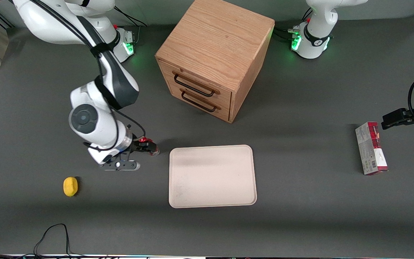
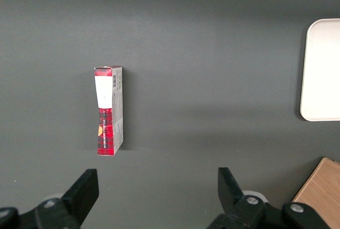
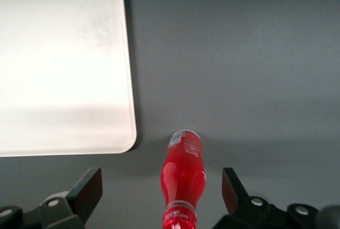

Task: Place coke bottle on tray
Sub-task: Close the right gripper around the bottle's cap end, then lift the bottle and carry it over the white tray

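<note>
The coke bottle [image 3: 183, 173], small and red with white lettering, sits between my right gripper's [image 3: 160, 187] fingers with its cap toward the wrist. The jaws stand wide apart on either side of it and do not touch it. In the front view the gripper [image 1: 144, 146] is well above the table, and the bottle [image 1: 153, 151] is just off the corner of the tray nearest the working arm's base. The cream-white tray [image 1: 212, 176] lies flat on the grey table with nothing on it. It also shows in the right wrist view [image 3: 64, 69].
A wooden drawer cabinet [image 1: 214, 57] stands farther from the front camera than the tray. A yellow lemon-like object [image 1: 70, 186] lies toward the working arm's end. A red-and-grey carton box [image 1: 371, 148] lies toward the parked arm's end. A black cable [image 1: 54, 235] loops at the front edge.
</note>
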